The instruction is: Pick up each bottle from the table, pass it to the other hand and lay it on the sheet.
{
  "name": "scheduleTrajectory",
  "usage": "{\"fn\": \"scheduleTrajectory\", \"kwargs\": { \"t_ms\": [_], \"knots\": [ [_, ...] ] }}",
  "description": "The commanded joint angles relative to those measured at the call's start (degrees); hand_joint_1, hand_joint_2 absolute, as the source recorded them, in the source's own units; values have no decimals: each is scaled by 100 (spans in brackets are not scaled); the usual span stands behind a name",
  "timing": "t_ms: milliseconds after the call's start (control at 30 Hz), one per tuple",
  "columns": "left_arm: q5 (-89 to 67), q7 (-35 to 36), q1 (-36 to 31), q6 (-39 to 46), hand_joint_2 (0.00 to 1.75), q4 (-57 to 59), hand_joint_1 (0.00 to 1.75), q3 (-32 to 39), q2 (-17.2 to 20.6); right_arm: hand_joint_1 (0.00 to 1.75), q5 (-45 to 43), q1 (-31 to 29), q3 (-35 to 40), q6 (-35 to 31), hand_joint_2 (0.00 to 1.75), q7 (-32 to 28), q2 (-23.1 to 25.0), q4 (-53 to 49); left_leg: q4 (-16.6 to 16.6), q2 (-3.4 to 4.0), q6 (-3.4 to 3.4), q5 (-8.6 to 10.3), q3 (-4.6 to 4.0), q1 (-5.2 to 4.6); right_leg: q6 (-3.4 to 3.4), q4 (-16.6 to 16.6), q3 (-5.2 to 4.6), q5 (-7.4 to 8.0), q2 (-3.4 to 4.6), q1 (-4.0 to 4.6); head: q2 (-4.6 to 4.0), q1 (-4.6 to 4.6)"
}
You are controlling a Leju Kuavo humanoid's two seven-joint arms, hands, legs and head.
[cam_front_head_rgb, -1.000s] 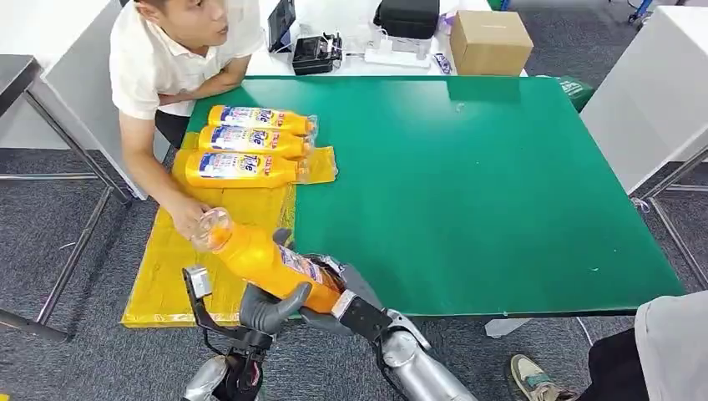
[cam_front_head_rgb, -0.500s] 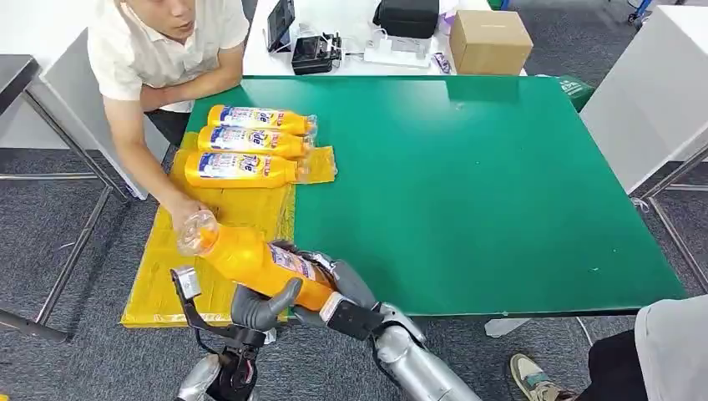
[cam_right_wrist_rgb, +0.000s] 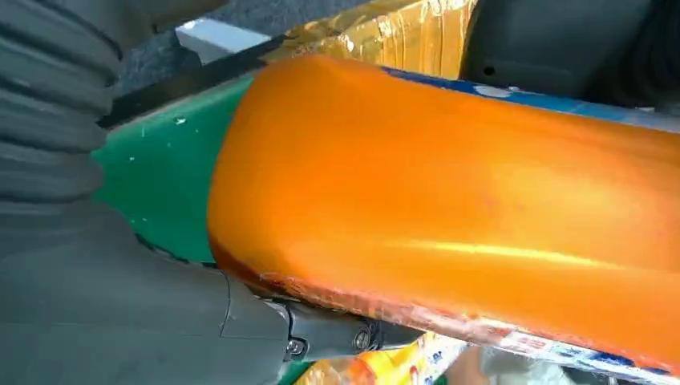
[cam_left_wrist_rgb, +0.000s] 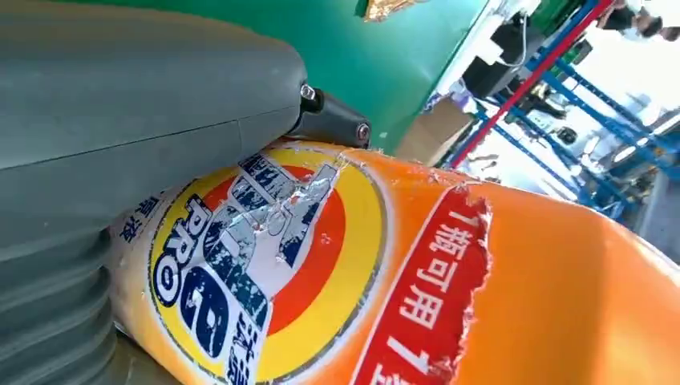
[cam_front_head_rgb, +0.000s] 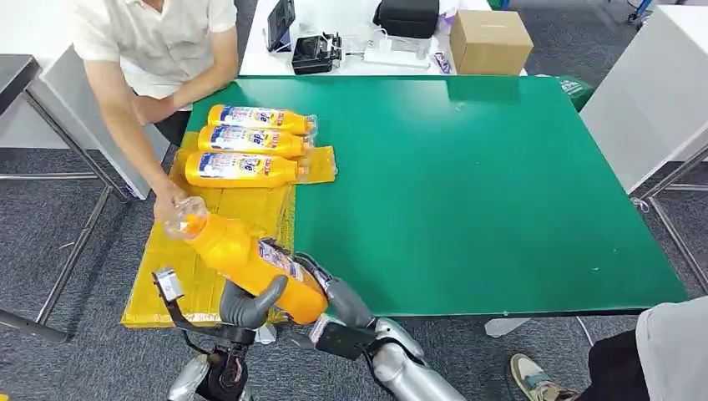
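left robot hand (cam_front_head_rgb: pixel 248 302) thumb up, gripping, right robot hand (cam_front_head_rgb: pixel 334 292) clasping beside it

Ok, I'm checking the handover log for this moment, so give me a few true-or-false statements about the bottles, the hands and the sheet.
1. Three bottles lie on the yellow sheet. True.
2. Both robot hands are on the held bottle. True: the left hand and the right hand both hold it.
3. The held bottle lies flat on the green table. False: it is tilted, up in the hands.
4. A person's hand is at the held bottle's cap end. True.
5. The cardboard box stands on the yellow sheet. False: it stands beyond the green table's far edge.
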Motion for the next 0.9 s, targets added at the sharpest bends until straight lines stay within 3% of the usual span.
{"fn": "scheduleTrajectory", "kwargs": {
  "t_ms": [33, 67, 200, 267, 333, 400, 467, 633, 900],
  "knots": [
    [-4468, -811, -1102, 3956, 175, 800, 175, 604, 241, 0, 83, 851, -268, -630, 0, -15, -343, -631, -11, -30, -3, 3, 18, 3, -5, -9, 27, -8, -37, 4, 0, 0],
    [-6279, -354, -1318, 4746, 175, 1242, 175, 790, 252, 0, 114, 906, -330, -550, 0, -69, -324, -830, -17, -42, -4, 1, 37, -2, -7, -8, 48, -16, -51, 0, 0, 0],
    [-8479, 655, -1751, 4197, 175, 2160, 175, 830, 391, 0, 138, 955, -547, -455, 0, -43, -298, -1126, -15, -17, -5, 3, 22, -2, -7, -3, 28, -3, -17, -1, 0, -4],
    [-8479, 655, -1751, 4197, 175, 2160, 175, 830, 391, 0, 138, 955, -547, -455, 0, -43, -298, -1126, -15, -31, -4, 9, 19, -1, -3, -5, 29, -5, -30, -1, 0, -4],
    [-9312, 1177, -2153, 3538, 175, 2840, 175, 550, 454, 0, 138, 910, -662, -391, 0, -80, -227, -1068, -11, -38, 1, 11, 15, -1, -1, -4, 31, -4, -34, -1, 0, 0],
    [-9749, 1327, -2683, 3175, 175, 3600, 175, 420, 430, 0, 177, 857, -663, -263, 0, -125, -156, -1074, -12, -30, 1, 8, 28, -1, -3, -5, 43, -5, -31, -2, 0, -2],
    [-9762, 1307, -2841, 3136, 175, 3793, 175, 456, 399, 0, 177, 840, -659, -242, 0, -120, -126, -1084, -3, -30, -2, 14, -1, 2, -3, 1, 10, 2, -31, 2, 0, 0],
    [-10300, 1611, -3556, 2488, 175, 4869, 175, 265, 332, 0, 145, 812, -539, -125, 0, -129, -92, -1162, -7, -42, 1, 20, 15, -3, -6, 3, 31, -5, -48, -1, 0, -2],
    [-10297, 1616, -3559, 2497, 175, 4889, 175, 276, 336, 0, 145, 808, -539, -126, 0, -128, -90, -1162, -5, -15, 0, 18, 12, -2, -1, 3, 23, -1, -23, -1, 0, 0]
  ]
}}
